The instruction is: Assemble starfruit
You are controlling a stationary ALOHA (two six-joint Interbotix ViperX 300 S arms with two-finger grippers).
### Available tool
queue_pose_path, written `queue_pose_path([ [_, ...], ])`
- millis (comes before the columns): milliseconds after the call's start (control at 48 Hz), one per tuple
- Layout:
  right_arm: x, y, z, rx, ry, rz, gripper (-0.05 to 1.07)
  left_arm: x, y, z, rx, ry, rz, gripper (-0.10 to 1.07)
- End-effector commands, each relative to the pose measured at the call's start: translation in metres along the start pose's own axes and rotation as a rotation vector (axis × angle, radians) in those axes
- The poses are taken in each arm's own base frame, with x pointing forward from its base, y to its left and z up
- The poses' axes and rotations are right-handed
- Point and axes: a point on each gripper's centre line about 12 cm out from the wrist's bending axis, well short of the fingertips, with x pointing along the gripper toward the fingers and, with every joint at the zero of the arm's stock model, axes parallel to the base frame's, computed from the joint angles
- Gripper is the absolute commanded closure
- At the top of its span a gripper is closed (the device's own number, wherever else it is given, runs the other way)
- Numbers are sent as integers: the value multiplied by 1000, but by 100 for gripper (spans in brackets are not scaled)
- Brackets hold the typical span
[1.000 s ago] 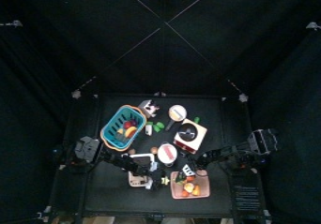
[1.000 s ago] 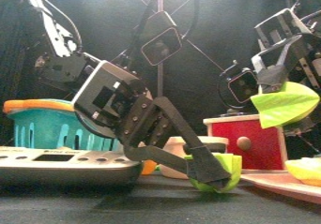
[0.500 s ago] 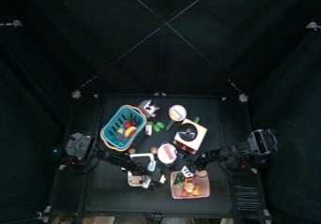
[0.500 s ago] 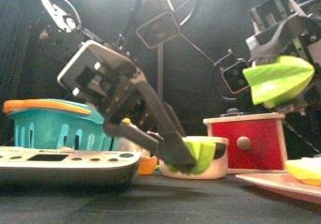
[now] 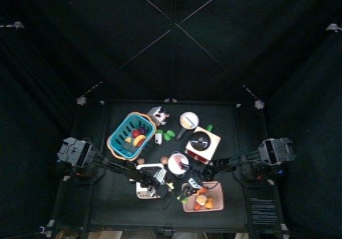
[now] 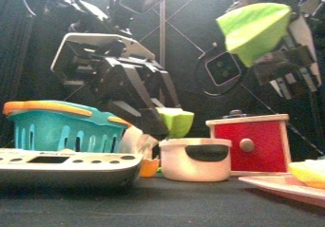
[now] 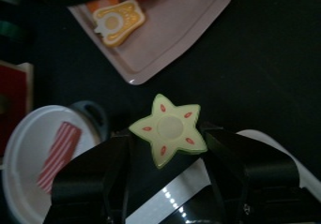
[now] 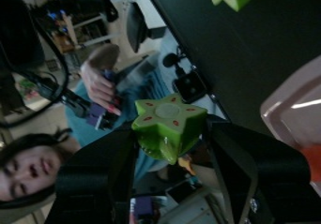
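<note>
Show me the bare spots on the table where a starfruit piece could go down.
From the top view, bare tabletop lies right of the red box, out to the table's right edge. The far left corner beside the blue basket looks bare too. The middle and front are crowded: white pot, pink tray and both arms.

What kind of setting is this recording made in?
Most likely a robot lab's enclosed test pen: black curtains wall in a small black table laid with toy kitchen props, such as a blue basket and a red box. A person shows outside.
</note>
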Motion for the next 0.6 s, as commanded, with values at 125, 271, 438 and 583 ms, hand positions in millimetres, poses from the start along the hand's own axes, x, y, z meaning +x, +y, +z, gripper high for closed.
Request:
queue_pose_path([
  [125, 1, 19, 26, 57, -51, 85, 39, -16, 14, 24, 86, 46, 54, 28],
  [271, 6, 20, 33, 112, -71, 112, 39, -18, 13, 34, 143, 34, 67, 28],
  [438, 6, 18, 37, 207, -101, 157, 39, -19, 15, 39, 184, 22, 79, 28],
  [583, 5, 15, 39, 255, -122, 170, 39, -19, 13, 39, 192, 25, 77, 28],
])
